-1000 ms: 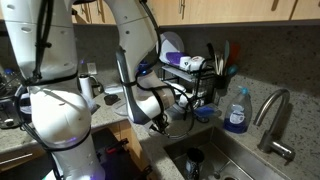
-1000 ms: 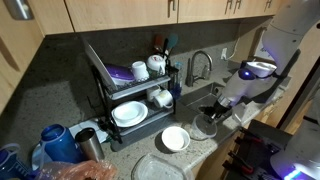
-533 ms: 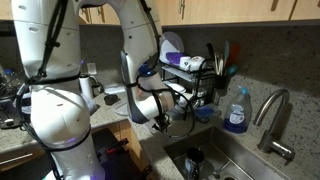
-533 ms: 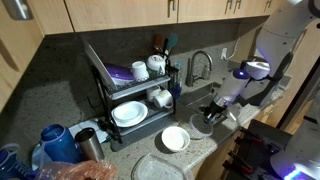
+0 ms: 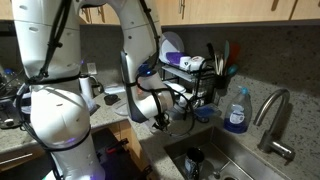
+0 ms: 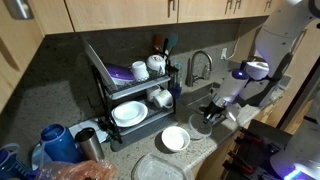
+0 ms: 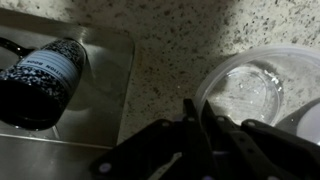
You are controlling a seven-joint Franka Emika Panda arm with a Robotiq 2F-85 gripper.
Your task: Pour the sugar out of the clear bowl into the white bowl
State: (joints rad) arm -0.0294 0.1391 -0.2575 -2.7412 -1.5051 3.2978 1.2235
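Observation:
The clear bowl (image 7: 252, 88) fills the right side of the wrist view, over the speckled counter beside the sink. My gripper (image 7: 203, 118) is shut on its near rim, the two dark fingers (image 7: 190, 120) pinched close together. Pale glints lie on the bowl's bottom; I cannot tell sugar from reflections there. In an exterior view the clear bowl (image 6: 204, 126) sits under the gripper (image 6: 211, 113), just right of the white bowl (image 6: 174, 138), which sits on the counter in front of the rack. In an exterior view the gripper (image 5: 166, 122) is low at the counter edge.
A dark mug stands in the steel sink (image 7: 100, 110) to the left of the gripper. A black dish rack (image 6: 130, 92) with white dishes stands behind the white bowl. A faucet (image 6: 197, 66), a blue soap bottle (image 5: 236, 112) and a pale plate (image 6: 158, 168) are nearby.
The arm shifted slightly toward the white bowl with the clear bowl between one second and half a second ago. Since then nothing has visibly moved.

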